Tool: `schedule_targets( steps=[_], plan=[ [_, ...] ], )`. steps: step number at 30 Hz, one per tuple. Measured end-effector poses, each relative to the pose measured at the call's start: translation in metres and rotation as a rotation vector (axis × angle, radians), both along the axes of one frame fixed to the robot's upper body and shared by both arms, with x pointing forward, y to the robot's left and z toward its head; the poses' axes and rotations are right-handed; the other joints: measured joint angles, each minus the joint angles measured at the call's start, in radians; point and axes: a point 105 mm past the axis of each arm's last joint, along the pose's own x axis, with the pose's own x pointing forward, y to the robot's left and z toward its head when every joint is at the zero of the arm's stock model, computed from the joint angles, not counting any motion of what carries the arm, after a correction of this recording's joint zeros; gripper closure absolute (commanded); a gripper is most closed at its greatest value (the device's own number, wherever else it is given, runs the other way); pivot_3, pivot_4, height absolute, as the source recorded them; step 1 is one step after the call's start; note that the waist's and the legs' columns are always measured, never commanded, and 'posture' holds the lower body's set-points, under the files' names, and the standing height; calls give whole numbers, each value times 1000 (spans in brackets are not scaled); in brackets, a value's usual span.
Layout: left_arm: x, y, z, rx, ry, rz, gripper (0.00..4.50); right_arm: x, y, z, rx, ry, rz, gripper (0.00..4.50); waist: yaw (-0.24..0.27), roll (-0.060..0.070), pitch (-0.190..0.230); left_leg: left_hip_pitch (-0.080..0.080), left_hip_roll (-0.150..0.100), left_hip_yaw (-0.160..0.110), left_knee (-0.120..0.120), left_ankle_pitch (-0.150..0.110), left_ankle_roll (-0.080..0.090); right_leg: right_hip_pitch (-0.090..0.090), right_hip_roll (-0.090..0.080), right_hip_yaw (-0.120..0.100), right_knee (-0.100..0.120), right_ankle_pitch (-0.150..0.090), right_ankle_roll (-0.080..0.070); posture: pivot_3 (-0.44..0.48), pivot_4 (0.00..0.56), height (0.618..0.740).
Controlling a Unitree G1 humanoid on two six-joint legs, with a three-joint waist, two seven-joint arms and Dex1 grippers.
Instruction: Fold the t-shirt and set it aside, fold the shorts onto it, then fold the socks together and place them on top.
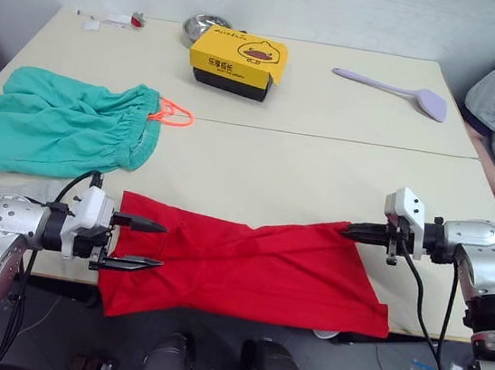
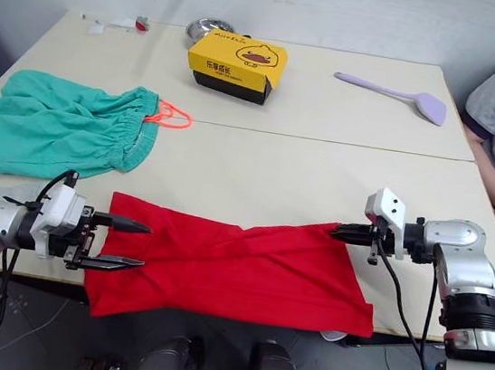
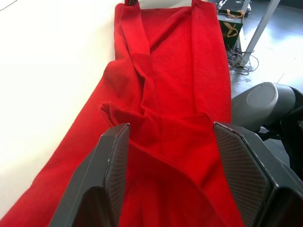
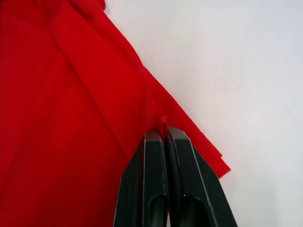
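Lying folded along the near edge of the worktop (image 1: 322, 172): the t-shirt (image 1: 246, 262), long axis running left to right, near hem spilling just over the edge. Clamped shut on its far right corner: right gripper (image 1: 351, 228), black fingers (image 4: 163, 184) pressed together with a pinch of red cloth between them. At the left end: left gripper (image 1: 141, 242), fingers (image 3: 106, 179) spread apart, hovering over the cloth. Off on the left side, well apart from the red: the shorts (image 1: 64, 124), spread flat, gathered waistband facing right, neon-orange drawstring (image 1: 173, 115) looping out toward the middle. Further back: a yellow box (image 1: 237, 61) with a cartoon duck and printed characters too small to read, a metal bowl (image 1: 204, 26) just behind it, and a lilac spatula (image 1: 396, 92) to the right.
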Motion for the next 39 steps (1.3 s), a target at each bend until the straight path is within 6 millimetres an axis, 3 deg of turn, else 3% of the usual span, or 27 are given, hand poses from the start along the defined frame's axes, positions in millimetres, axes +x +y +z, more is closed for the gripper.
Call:
schedule_targets(
  steps=[4, 11, 23, 35, 39],
  plan=[
    [1, -2, 0, -8, -2, -4, 1563, -14, 0, 13, 55, -92, 71, 4469, 1, 0, 0, 0, 0, 0, 0, 0, 0, 0, 0, 0, 0, 0, 0, 0, 150, 740],
    [0, -1, -3, -9, 8, -1, 1563, -44, -9, -3, 19, -158, 139, 4469, 0, 0, 0, 1, 0, 0, 1, 0, 1, 1, 0, 0, 0, 1, 1, 0, 150, 740],
    [-2, 2, -7, -3, 26, 5, 1563, -57, -22, -18, -54, -288, 186, 4469, 0, 0, 0, 2, 0, 0, 1, 1, 1, 2, 0, 0, 0, 1, 1, 0, 150, 740],
    [-3, 10, -13, 1, 45, 29, 1563, -66, -31, -33, -76, -269, 177, 4469, 0, 0, 0, 2, 0, -1, 1, 1, 1, 2, 0, 0, 0, 1, 1, 0, 150, 740],
    [-2, 14, -11, 3, 43, 48, 1563, -72, -32, -34, -53, -197, 163, 3538, 1, 0, 0, 2, 0, -1, 1, 1, 1, 2, -1, 0, 0, 1, 0, 0, 150, 740]
  ],
)
